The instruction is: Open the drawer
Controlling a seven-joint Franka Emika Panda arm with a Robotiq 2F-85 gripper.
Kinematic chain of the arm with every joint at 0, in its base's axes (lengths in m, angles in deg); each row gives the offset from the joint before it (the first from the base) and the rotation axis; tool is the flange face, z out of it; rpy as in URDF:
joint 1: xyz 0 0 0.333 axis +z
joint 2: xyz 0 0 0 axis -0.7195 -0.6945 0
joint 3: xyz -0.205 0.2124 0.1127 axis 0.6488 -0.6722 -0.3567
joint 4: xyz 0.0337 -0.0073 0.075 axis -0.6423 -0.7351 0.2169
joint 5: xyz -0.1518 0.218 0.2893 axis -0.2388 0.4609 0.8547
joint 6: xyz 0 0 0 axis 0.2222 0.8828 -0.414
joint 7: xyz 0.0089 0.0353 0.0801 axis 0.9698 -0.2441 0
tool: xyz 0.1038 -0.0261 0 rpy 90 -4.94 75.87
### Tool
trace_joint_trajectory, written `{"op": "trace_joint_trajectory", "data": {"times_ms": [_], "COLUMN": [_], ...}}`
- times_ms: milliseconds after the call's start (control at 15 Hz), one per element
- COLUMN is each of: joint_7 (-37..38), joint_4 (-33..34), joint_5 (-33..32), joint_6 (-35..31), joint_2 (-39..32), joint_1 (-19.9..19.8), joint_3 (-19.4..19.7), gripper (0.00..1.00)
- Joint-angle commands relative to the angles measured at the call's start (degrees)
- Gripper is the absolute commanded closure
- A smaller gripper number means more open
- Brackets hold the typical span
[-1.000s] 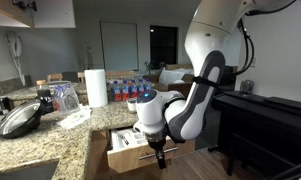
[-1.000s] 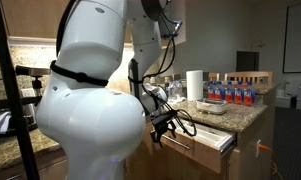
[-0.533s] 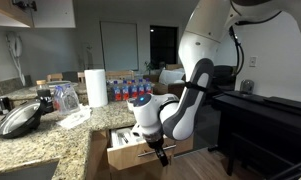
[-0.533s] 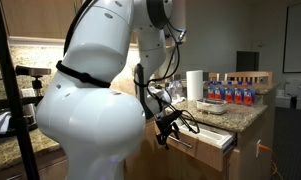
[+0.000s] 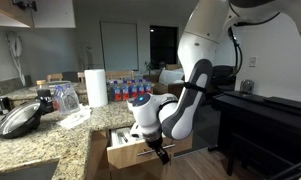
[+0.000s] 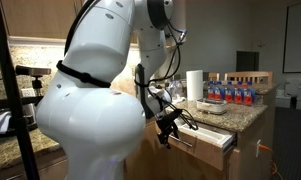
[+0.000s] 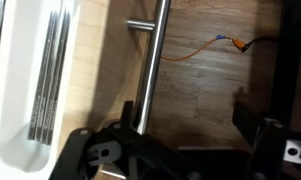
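Drawer (image 5: 123, 153): set just under the edge of the granite counter (image 5: 50, 142), already drawn partly out, with its wood front facing the room in both exterior views.
Handle (image 7: 150, 70): a silver bar across the drawer front. In the wrist view it runs down between the fingers, close to the one on the tray side.
Fingers (image 7: 98, 152): spread well apart and not clamped on the bar. The gripper (image 5: 160, 154) sits low at the drawer front.
Tray (image 7: 20, 90): white, lying inside the opening, with long metal utensils (image 7: 52, 70) lying lengthwise in it.
Step in hand: probably the early part of the pull, though the opening already shows the tray.
Doing it well: the pull should stay level and straight along the drawer's own run, so the front does not skew. The finger should bear squarely behind the bar, the wrist should not tilt or lift, and the arm should slow toward the end of travel.
Risk: with the fingers apart, the bar could slide off if the angle drifts.
Count, task things: one drawer, one handle, one tray. There are several utensils, too blurred to number.
Count, counter: one paper towel roll (image 5: 95, 87), one dark pan (image 5: 18, 120) and one row of blue-capped bottles (image 5: 128, 90), whose number cannot be told.
Count, floor: one orange cable (image 7: 205, 47).
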Motion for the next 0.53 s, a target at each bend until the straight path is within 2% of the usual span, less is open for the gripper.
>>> {"op": "trace_joint_trajectory", "data": {"times_ms": [0, 200, 467], "joint_7": [-7.6, -12.4, -15.2], "joint_4": [-0.7, -1.0, -1.0], "joint_5": [1.1, 3.6, 3.6], "joint_6": [-0.8, -2.4, -4.8], "joint_2": [-0.4, -0.6, -0.7], "joint_1": [-1.4, -2.8, -3.9], "joint_3": [-1.2, -2.3, -2.9], "gripper": [0.00, 0.00, 0.00]}}
